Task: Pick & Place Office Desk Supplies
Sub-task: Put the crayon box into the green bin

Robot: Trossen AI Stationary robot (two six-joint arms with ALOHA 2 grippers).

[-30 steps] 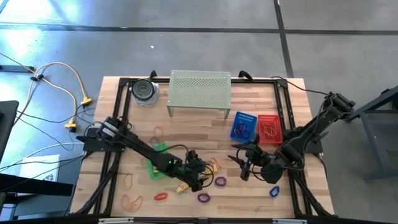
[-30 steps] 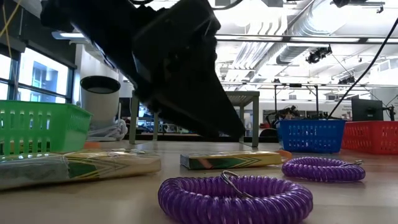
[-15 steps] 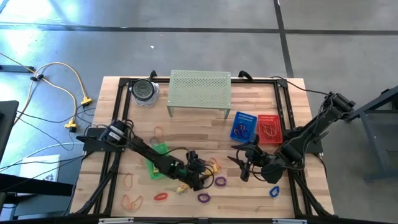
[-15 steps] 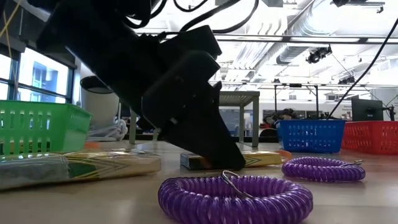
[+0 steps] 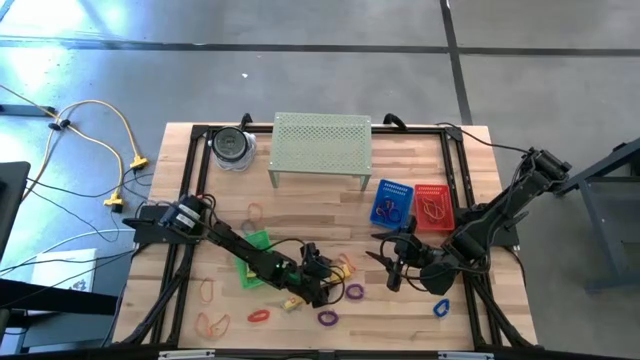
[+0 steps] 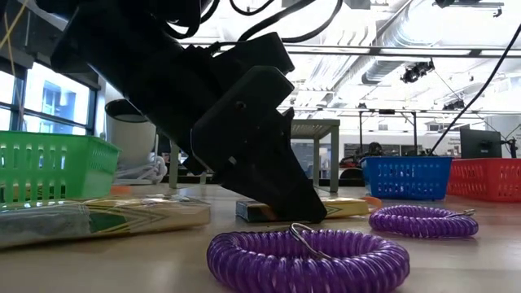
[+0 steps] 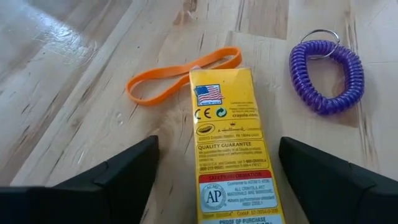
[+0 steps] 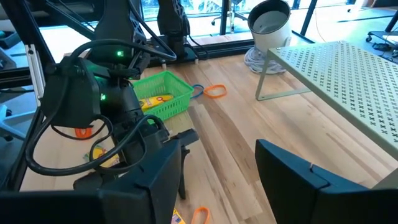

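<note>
Left wrist view, left gripper (image 7: 214, 180) spread astride yellow packet (image 7: 229, 140), orange loop (image 7: 180, 73) touching, purple coil (image 7: 326, 74) beside.

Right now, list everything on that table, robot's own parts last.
shelf: one, pale green, perforated, far edge
cup: one, white, beside the shelf
blue basket: one, right of centre
red basket: one, next to the blue basket
green basket: one, by the left arm
yellow packets: at least three, one lying between the left pincer's fingers
purple coils: at least two, near edge
orange bands: several, scattered
blue loop: one, near edge, right side
left pincer: open, low over the packet
right pincer: open, empty, mid-table
</note>
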